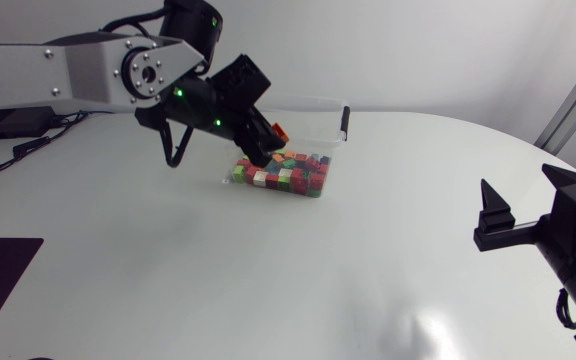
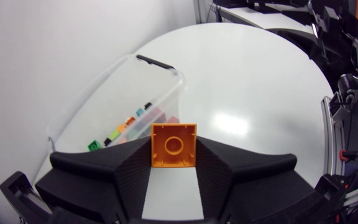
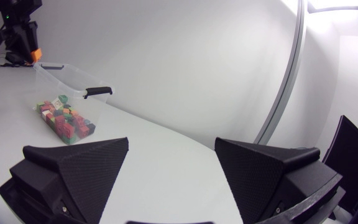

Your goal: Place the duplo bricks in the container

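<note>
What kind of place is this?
Probably a robotics lab bench: a left arm and right arm at a white table, the left's jaws holding an orange brick near a clear container.

From above, the left gripper [image 1: 265,143] covers part of the clear container's [image 1: 313,104] left side and all but a sliver of the orange brick [image 1: 280,131] pinched in it. The right arm [image 1: 573,235] runs off the view's side edge. The heaped bricks [image 1: 286,176] are too small and crowded to count, and in the left wrist view the fingers [image 2: 104,177] hide the container's near end.
</note>
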Controlling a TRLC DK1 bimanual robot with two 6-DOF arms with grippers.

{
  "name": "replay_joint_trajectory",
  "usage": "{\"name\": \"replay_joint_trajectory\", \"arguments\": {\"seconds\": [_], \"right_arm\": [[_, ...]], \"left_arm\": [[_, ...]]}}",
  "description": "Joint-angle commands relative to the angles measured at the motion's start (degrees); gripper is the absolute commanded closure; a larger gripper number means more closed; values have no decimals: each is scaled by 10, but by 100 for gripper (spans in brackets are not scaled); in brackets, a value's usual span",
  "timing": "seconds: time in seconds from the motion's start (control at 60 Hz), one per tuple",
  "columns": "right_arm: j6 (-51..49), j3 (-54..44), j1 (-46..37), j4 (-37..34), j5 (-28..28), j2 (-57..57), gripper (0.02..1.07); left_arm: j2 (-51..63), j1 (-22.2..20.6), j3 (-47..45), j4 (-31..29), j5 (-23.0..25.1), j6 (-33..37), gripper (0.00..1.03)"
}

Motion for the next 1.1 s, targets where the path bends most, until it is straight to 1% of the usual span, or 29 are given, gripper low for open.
{"name": "replay_joint_trajectory", "arguments": {"seconds": [0.0, 0.117, 0.233, 0.3, 0.433, 0.617, 0.733, 0.817, 0.9, 0.95, 1.017, 1.083], "right_arm": [[-13, -26, 6, 8, 0, -15, 7], [-17, -39, 6, 7, -12, -35, 7], [-22, -49, 4, 5, -11, -48, 7], [-21, -54, -4, 0, -12, -58, 7], [-16, -67, -10, -26, -7, -105, 7], [-17, -87, -13, -34, -1, -155, 7], [-20, -95, -14, -66, 18, -187, 7], [-20, -106, -14, -98, 30, -240, 7], [-20, -114, -7, -148, 35, -301, 7], [-20, -115, -4, -152, 51, -300, 7], [-19, -116, -2, -155, 58, -300, 7], [-18, -116, -3, -156, 62, -300, 7]], "left_arm": [[45, 15, 51, 3, 4, -26, 68], [81, 24, 96, 8, 4, -37, 68], [112, 33, 125, 37, 4, -55, 68], [128, 39, 144, 42, 3, -60, 68], [157, 47, 176, 51, 3, -71, 68], [196, 52, 214, 69, -5, -88, 67], [219, 55, 242, 81, -14, -103, 67], [249, 58, 280, 81, -21, -113, 67], [272, 60, 308, 81, -27, -120, 67], [287, 63, 326, 80, -30, -126, 66], [309, 69, 351, 80, -32, -134, 66], [324, 72, 366, 80, -37, -142, 61]]}}
